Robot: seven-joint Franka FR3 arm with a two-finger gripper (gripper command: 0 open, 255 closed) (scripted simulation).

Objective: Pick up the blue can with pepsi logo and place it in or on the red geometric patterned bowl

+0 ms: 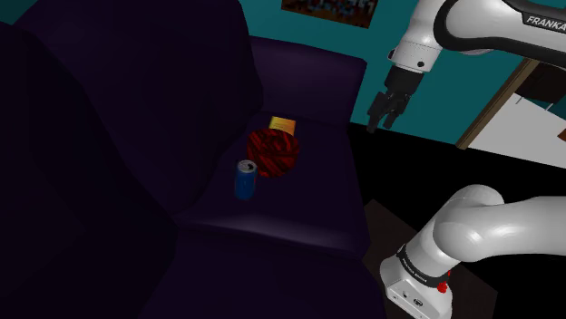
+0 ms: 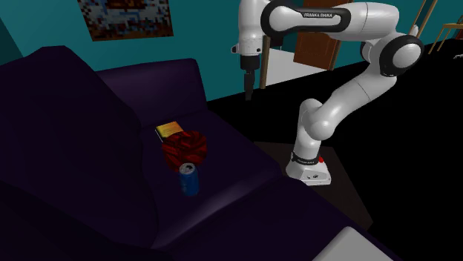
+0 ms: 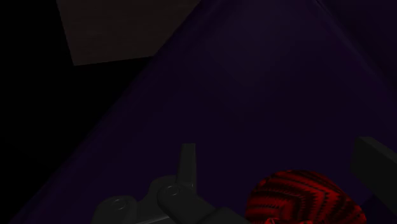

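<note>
Blue can (image 1: 246, 179) upright beside red-black bowl (image 1: 273, 151), purple sofa (image 1: 299, 204), fingers (image 3: 186, 163) parted

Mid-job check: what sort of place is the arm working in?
Most likely a living room: the blue can and red patterned bowl sit on a dark purple sofa, a picture hangs on the teal wall behind it, and a brown door stands further off.
</note>
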